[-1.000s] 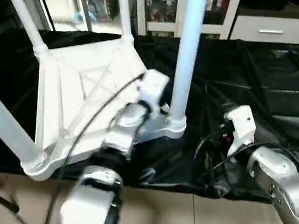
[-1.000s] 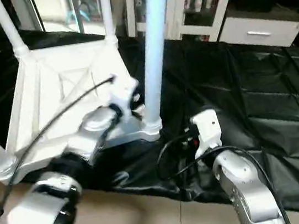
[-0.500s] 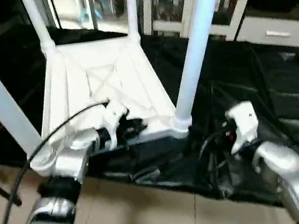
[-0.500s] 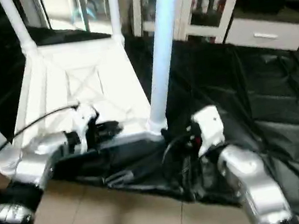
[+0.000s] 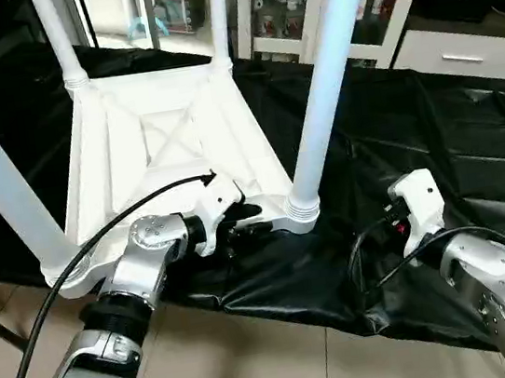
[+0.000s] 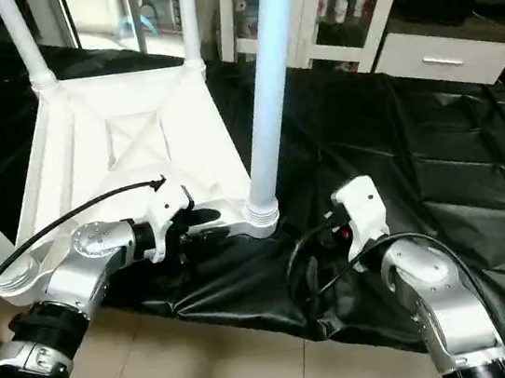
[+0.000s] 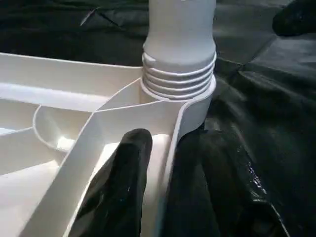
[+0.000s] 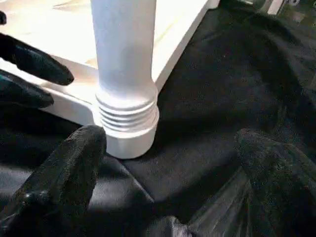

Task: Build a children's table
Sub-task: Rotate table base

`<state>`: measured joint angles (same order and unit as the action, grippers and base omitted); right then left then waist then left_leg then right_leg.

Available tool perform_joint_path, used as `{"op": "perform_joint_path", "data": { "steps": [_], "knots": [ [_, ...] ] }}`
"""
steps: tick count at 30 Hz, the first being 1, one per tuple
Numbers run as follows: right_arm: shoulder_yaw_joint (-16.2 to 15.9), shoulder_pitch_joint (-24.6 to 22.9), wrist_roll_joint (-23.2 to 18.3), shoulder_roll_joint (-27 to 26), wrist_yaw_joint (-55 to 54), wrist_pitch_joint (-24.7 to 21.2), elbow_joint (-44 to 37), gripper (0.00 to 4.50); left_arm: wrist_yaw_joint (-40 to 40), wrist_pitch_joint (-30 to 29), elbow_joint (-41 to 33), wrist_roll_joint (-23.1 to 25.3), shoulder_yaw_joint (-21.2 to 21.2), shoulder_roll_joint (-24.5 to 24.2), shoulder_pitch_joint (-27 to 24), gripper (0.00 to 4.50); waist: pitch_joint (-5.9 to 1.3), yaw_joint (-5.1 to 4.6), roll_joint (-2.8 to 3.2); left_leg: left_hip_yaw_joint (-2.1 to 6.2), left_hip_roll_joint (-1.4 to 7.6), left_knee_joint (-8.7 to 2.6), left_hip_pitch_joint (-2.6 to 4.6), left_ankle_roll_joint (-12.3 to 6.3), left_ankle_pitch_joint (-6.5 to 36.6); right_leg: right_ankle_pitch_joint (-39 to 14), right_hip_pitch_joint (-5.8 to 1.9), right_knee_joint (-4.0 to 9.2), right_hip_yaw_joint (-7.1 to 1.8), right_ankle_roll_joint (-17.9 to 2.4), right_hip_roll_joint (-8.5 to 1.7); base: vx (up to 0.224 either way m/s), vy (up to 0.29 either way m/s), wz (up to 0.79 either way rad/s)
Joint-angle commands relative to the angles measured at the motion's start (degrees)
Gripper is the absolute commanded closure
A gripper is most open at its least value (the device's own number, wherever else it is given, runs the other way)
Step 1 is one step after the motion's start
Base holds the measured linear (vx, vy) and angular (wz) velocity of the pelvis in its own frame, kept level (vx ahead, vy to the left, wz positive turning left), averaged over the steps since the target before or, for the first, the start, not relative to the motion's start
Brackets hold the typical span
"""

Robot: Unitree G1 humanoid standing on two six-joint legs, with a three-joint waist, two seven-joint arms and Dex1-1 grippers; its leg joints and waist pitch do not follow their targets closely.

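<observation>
Upturned table top (image 5: 168, 154), legs (image 5: 326, 75) vertical

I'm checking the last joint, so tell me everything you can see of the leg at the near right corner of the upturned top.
The near right leg is a smooth, white, plastic-looking tapered tube, standing upright and running out of the picture's top. Its ribbed, threaded-looking base sits in the round corner socket of the white table top, which lies underside up on a black sheet. The left pincer straddles the top's rim just beside it; the open right pincer faces it without touching.
</observation>
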<state>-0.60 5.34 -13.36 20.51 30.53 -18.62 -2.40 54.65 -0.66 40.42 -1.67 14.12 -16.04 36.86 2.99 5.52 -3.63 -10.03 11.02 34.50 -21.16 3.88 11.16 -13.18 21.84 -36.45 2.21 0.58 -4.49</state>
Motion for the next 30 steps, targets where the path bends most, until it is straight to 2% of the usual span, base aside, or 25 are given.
{"op": "perform_joint_path", "data": {
  "steps": [1, 7, 11, 14, 16, 17, 21, 25, 28, 30],
  "knots": [
    [-0.05, -0.38, -0.43, 0.46, 0.08, -1.05, -2.08, 0.00, -1.00, 0.40, 2.40, 2.72, 1.45, 0.30, 1.46, 2.56, -3.40, -0.16, -0.07, 0.37, 2.26, -4.19, 1.03, -2.40, 5.14, 3.41, -2.29, 3.85, -2.28, -12.46, -3.64, 0.000, 0.000, 0.00],
    [0.20, -0.08, -0.33, 1.47, 1.24, -1.01, -1.65, 0.00, -0.34, 0.83, 5.40, 7.03, 5.02, -1.13, 3.73, 2.56, -3.40, -0.38, -0.27, 0.50, 2.29, -4.25, 1.03, -2.18, 5.68, 2.54, -2.34, 3.90, -2.28, -12.09, -3.75, 0.000, 0.000, 0.00],
    [0.46, 0.75, -0.33, 1.74, 1.40, -1.09, -1.28, 0.00, 1.22, 0.49, 6.02, 8.19, 6.31, -1.48, 4.63, 2.56, -3.39, -0.38, -0.43, 0.45, 2.25, -4.20, 0.95, -2.31, 5.28, 2.61, -2.37, 3.85, -2.28, -12.56, -3.79, 0.000, 0.000, 0.00],
    [0.48, 1.15, -0.22, 1.92, 1.56, -1.18, -1.21, 0.00, 2.74, -0.02, 6.86, 8.68, 6.79, -1.16, 5.39, 2.56, -3.39, -0.38, -0.32, 0.46, 2.29, -4.23, 1.05, -2.29, 5.32, 2.40, -2.28, 3.86, -2.27, -12.77, -3.79, 0.000, 0.000, 0.00],
    [0.45, 1.27, -0.12, 2.02, 1.68, -1.21, -1.24, 0.00, 3.21, -0.33, 7.37, 8.71, 6.82, -0.85, 5.82, 2.71, -3.38, -0.39, -0.31, 0.49, 2.30, -4.25, 1.03, -2.31, 5.26, 2.46, -2.32, 3.83, -2.26, -12.98, -3.84, 0.000, 0.000, 0.00],
    [0.46, 1.35, -0.09, 2.05, 1.78, -1.23, -1.21, 0.00, 3.42, -0.53, 7.77, 8.71, 6.85, -0.71, 6.10, 2.94, -3.45, -0.36, -0.32, 0.46, 2.30, -4.19, 1.05, -2.32, 5.09, 2.92, -2.35, 3.77, -2.27, -13.17, -3.86, 0.000, 0.000, 0.00],
    [0.25, 1.93, -0.10, 2.46, 2.66, -1.17, -0.70, 0.00, 4.66, -2.11, 8.77, 8.97, 7.35, -0.54, 7.02, 3.13, -3.51, -0.32, -0.42, 0.44, 2.24, -4.07, 1.01, -3.09, 4.11, 4.54, -2.42, 3.63, -2.25, -13.68, -3.84, 0.000, 0.000, 0.00],
    [-0.62, 2.66, -0.20, 3.09, 4.56, -0.96, 0.02, 0.00, 5.69, -2.94, 9.11, 9.67, 7.67, -0.78, 7.07, 3.50, -3.44, -0.33, -0.33, 0.45, 2.30, -4.11, 0.98, -3.21, 4.72, 3.91, -2.45, 3.74, -2.24, -14.03, -3.91, 0.000, 0.000, 0.00],
    [-0.72, 3.01, -0.39, 3.49, 5.45, -0.79, 0.42, 0.00, 5.87, -3.03, 9.01, 9.79, 7.55, -0.85, 6.64, 3.85, -3.49, -0.32, -0.48, 0.44, 2.33, -4.07, 1.01, -3.29, 4.81, 3.91, -2.47, 3.72, -2.25, -14.13, -3.91, 0.000, 0.000, 0.00],
    [-0.60, 3.07, -0.53, 3.73, 5.88, -0.69, 0.64, 0.00, 6.42, -2.89, 8.61, 9.85, 7.79, -1.00, 6.27, 3.93, -3.50, -0.35, -0.39, 0.45, 2.35, -4.09, 1.03, -3.35, 4.89, 3.74, -2.42, 3.72, -2.22, -14.36, -3.91, 0.000, 0.000, 0.00]
  ]
}}
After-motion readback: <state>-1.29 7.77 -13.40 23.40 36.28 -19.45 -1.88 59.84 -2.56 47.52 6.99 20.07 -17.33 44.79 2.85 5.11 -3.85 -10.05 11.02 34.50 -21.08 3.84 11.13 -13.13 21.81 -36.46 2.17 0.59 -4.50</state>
